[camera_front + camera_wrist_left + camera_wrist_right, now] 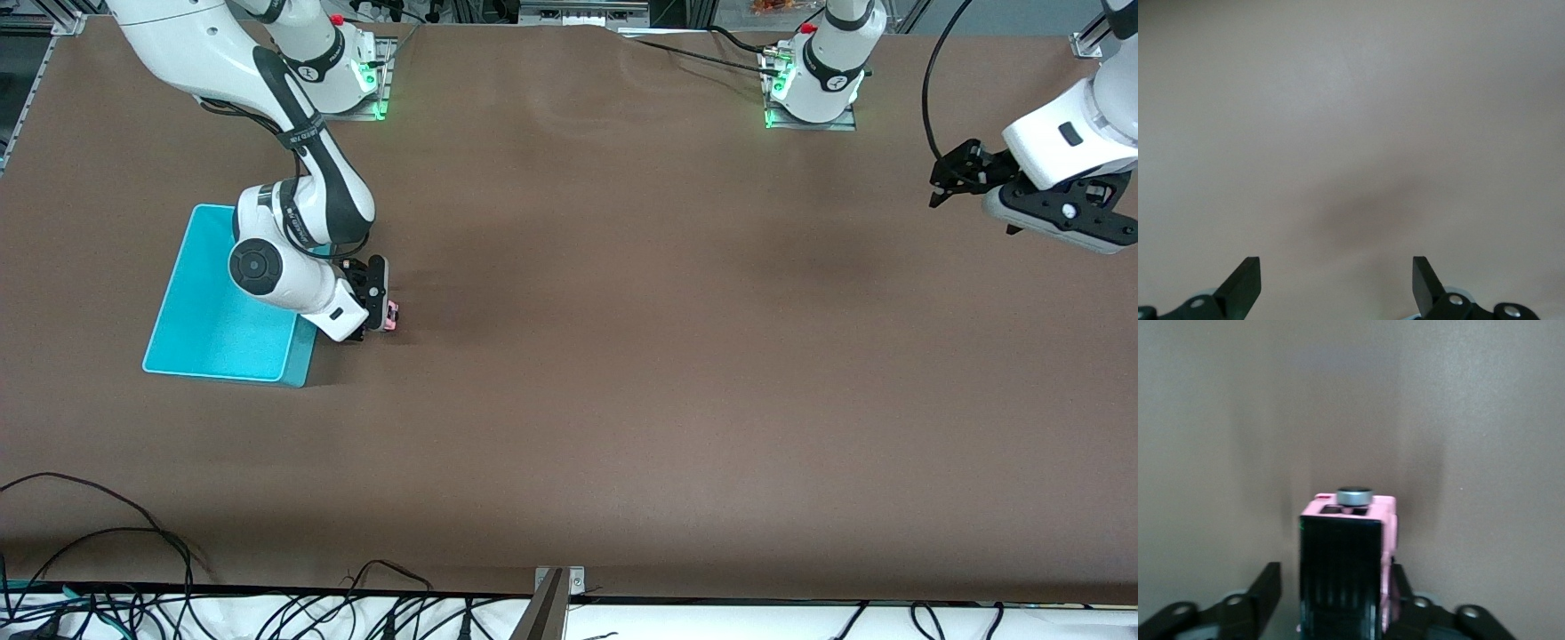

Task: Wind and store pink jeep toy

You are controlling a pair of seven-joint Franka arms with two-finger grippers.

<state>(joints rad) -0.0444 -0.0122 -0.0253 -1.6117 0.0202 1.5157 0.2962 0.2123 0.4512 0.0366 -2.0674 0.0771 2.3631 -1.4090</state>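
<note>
Cables [116, 569] lie tangled along the desk [622, 400] edge nearest the front camera, partly over the brown surface, with a small metal bracket [558, 582] at mid-edge.

Turquoise bin [227, 298] sits on the desk toward the right arm's end; the part of its floor that shows holds nothing, and the right arm's wrist overhangs and hides one corner of it.

Pink jeep toy [391, 314] sits just beside the bin, on the side toward the left arm's end, apart from the bin wall. Right gripper [380, 307] is down at the toy. In the front view the arm's white housing covers most of the toy; only a pink sliver shows.

Right wrist view fills that in: the jeep's [1345, 567] black ribbed roof and pink body stand between the two fingers [1268, 587], a grey round wheel on the end pointing away from the camera. Fingers flank the body closely; contact on either side cannot be confirmed.

Left gripper [944, 182] waits in the air over the left arm's end of the desk, fingers spread wide and holding nothing; the left wrist view shows both fingertips [1245, 280] over bare brown surface.
</note>
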